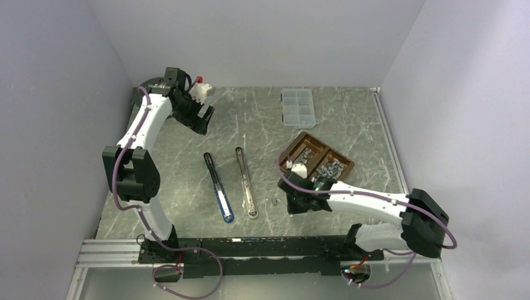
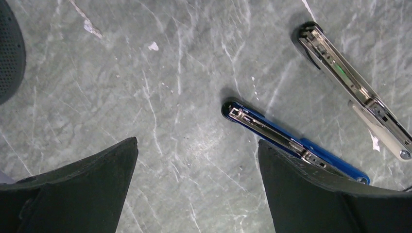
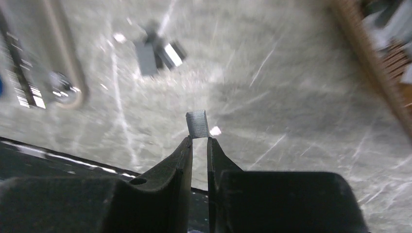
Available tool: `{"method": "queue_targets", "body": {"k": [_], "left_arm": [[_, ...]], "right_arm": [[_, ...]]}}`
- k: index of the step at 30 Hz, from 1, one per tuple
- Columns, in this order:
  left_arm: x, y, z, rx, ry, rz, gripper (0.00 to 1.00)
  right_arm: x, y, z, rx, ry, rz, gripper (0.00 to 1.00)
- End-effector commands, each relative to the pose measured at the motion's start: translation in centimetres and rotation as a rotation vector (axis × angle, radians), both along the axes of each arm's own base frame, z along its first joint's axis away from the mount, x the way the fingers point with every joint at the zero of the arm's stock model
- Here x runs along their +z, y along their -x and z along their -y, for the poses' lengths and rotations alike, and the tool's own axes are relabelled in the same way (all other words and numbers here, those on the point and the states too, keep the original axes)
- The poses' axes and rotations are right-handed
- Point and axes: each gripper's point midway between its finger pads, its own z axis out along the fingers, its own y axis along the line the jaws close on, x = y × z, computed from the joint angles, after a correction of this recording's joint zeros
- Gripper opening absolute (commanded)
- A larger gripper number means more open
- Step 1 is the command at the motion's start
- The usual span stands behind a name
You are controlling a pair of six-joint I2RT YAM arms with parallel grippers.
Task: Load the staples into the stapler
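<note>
Overhead, the tips of the right gripper (image 1: 295, 203) were hidden beneath its own wrist housing, so the grip could only be read from its wrist camera. There, two black fingers (image 3: 182, 160) were pressed almost together, pinching a short grey staple strip (image 3: 197, 123) by its lower end. The strip stood up past the fingertips. How high it hung over the marble-patterned table (image 1: 262, 125) could not be told.

That wrist view was blurred. The end of the silver stapler (image 3: 63, 85) was smeared and cut off at the upper left. A corner of the brown tray (image 3: 368, 57) was cut off at the upper right. Two small loose pieces (image 3: 158, 53) lay on the table between them, too soft to name.

The left gripper (image 1: 201, 117) was raised over the far left of the table, its jaws spread wide and holding nothing. In its wrist view, one finger (image 2: 311, 194) covered part of the near end of the blue stapler (image 2: 277, 132).

Both staplers lay opened out flat, side by side but apart, in the middle of the table, to the left of the right gripper. The two-compartment tray sat just behind that gripper, heaped with staples (image 1: 303, 153). A clear compartment box (image 1: 297, 107) rested farther back.
</note>
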Motion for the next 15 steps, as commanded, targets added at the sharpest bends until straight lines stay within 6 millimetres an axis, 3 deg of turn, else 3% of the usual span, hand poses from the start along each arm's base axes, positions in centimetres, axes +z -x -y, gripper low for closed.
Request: {"method": "queue_targets", "body": {"k": [1,7,11,15], "left_arm": [[2.0,1.6,0.6,-0.040,0.042,0.030,0.99],[1.8,1.9,0.8,-0.050,0.055,0.017,0.99],[1.8,1.7,1.1,-0.059,0.064,0.006,0.99],[1.5,1.5,1.3,-0.062,0.073,0.001,0.99]], "right_arm": [[-2.8,1.9,-1.2,0.018,-0.009,-0.050,0.05],[-4.9,1.5,-1.5,0.050,0.017,-0.030,0.11],[-5.1,1.5,-1.1,0.053,0.036,-0.028,0.37],[-4.5,1.7,-0.8,0.047,0.030,-0.024,0.46]]}}
